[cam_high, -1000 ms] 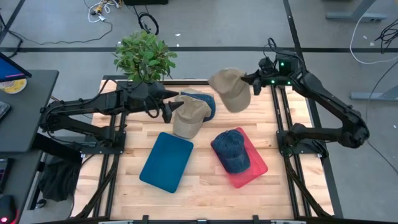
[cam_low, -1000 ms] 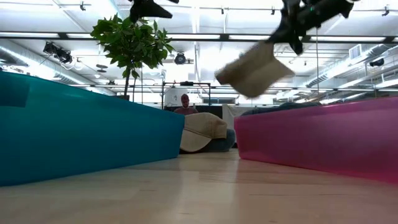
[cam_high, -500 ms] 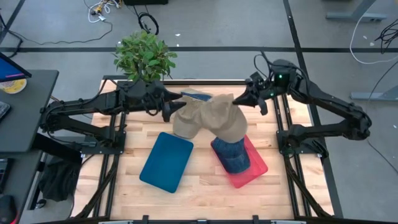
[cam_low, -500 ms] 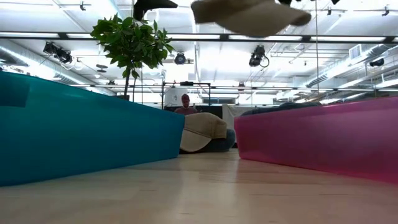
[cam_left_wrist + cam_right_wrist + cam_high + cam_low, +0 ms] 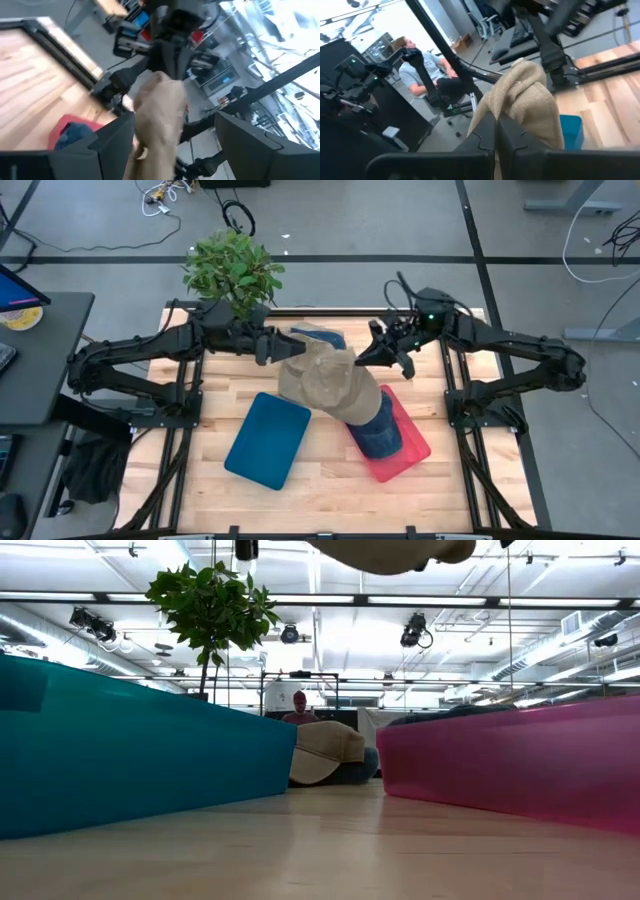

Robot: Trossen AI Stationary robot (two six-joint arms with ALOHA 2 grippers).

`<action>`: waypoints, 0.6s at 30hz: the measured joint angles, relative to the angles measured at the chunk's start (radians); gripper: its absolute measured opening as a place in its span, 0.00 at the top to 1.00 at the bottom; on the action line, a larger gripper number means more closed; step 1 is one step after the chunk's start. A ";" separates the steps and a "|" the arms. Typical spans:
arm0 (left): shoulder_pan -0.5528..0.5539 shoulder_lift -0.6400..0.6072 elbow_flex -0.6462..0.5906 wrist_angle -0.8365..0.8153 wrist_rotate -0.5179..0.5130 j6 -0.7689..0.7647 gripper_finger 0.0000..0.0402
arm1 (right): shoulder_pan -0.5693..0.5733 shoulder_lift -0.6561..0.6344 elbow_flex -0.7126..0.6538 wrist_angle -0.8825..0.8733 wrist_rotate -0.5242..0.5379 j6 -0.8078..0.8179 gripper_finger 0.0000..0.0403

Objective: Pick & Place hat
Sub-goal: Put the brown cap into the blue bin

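Observation:
My right gripper (image 5: 380,354) is shut on a tan hat (image 5: 345,388) and holds it high over the table, above the blue denim hat (image 5: 375,432) that lies in the pink tray (image 5: 412,448). The low view shows the tan hat (image 5: 390,550) at its very top. My left gripper (image 5: 270,350) is open and faces that hat. In the left wrist view its fingers (image 5: 115,142) stand to either side of the tan hat (image 5: 160,115). A second tan hat (image 5: 325,752) rests on the table against another blue hat (image 5: 358,766). My right gripper pinches a bunched fold of the tan hat's cloth (image 5: 522,95) between its two fingers (image 5: 482,135), coming level from the table's right side. The hat is lifted clear and droops away from the fingers toward the left arm.
A teal tray (image 5: 268,438) lies near the table's middle, left of the pink tray. A potted plant (image 5: 232,270) stands at the far edge behind the left arm. Bare wood (image 5: 330,480) shows along the near edge. A seated person (image 5: 420,70) is in the room beyond.
My right gripper has swung from the table's far right corner toward the left and nearer, carrying the tan hat. The hat has gone from hanging by the far edge to hanging over the pink tray, close to my left gripper.

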 joint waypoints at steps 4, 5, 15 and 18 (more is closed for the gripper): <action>0.000 0.036 0.000 0.001 0.028 -0.008 0.30 | 0.030 0.040 0.000 0.051 -0.001 0.000 1.00; -0.001 0.048 0.000 0.002 0.048 -0.011 0.30 | 0.035 0.047 0.000 0.058 -0.001 0.000 1.00; -0.047 0.143 0.000 0.009 0.276 -0.016 0.30 | 0.043 0.078 0.000 0.072 0.014 -0.008 1.00; -0.056 0.157 0.000 0.009 0.280 -0.006 0.30 | 0.043 0.078 0.000 0.072 0.022 -0.008 1.00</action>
